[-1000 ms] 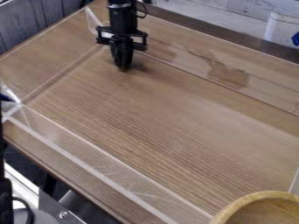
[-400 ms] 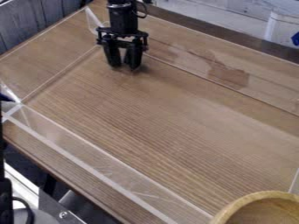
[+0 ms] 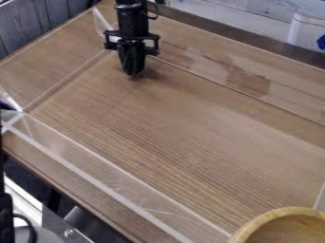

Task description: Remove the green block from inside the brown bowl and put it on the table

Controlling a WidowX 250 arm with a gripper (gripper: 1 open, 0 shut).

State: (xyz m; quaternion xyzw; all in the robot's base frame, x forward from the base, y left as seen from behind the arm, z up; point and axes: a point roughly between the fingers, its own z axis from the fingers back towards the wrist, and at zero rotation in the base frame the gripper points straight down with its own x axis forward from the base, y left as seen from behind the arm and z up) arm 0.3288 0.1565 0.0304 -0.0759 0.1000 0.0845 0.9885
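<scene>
My black gripper point(image 3: 133, 65) points down at the table point(image 3: 165, 123) near its far left corner, tips at or just above the wood. Its fingers stand close together, and I see nothing between them. The brown bowl point(image 3: 282, 227) shows only as a piece of tan rim at the bottom right corner, far from the gripper. Its inside is cut off by the frame edge. The green block is not in view.
Low clear plastic walls point(image 3: 89, 161) run along the table's left and front sides and across the back. A darker stain point(image 3: 235, 71) marks the wood to the right of the gripper. A blue-and-white object point(image 3: 309, 28) stands beyond the back wall at top right.
The fingers, shut a second ago, spread wide and have now drawn together again. The hand has stayed in the same spot.
</scene>
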